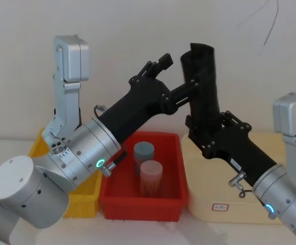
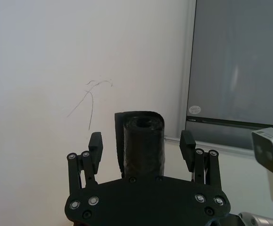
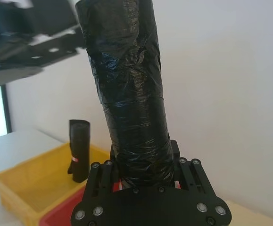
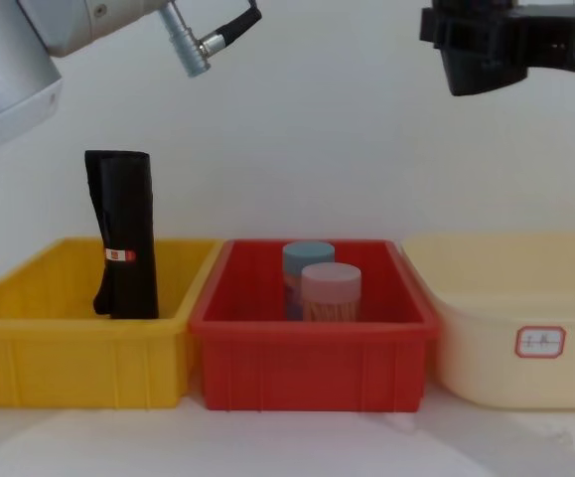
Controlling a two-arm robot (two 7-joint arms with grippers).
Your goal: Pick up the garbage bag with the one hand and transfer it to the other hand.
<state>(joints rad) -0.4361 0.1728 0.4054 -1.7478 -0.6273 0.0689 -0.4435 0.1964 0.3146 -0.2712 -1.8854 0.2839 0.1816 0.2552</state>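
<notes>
The garbage bag (image 1: 201, 87), a matte black roll, stands upright in the air above the bins. My right gripper (image 1: 205, 127) is shut on its lower end; in the right wrist view the garbage bag (image 3: 127, 94) rises from between the fingers of that gripper (image 3: 143, 157). My left gripper (image 1: 179, 72) reaches in from the left at the roll's upper part. In the left wrist view the left gripper (image 2: 141, 140) is open, a finger on each side of the garbage bag (image 2: 141, 141) with a gap to both pads.
A second black roll (image 4: 123, 234) with a red-and-white sticker stands in the yellow bin (image 4: 29, 338). The red bin (image 4: 312, 348) holds two capped jars (image 4: 329, 290). A cream tub (image 4: 505, 328) sits on the right. A white wall is close behind.
</notes>
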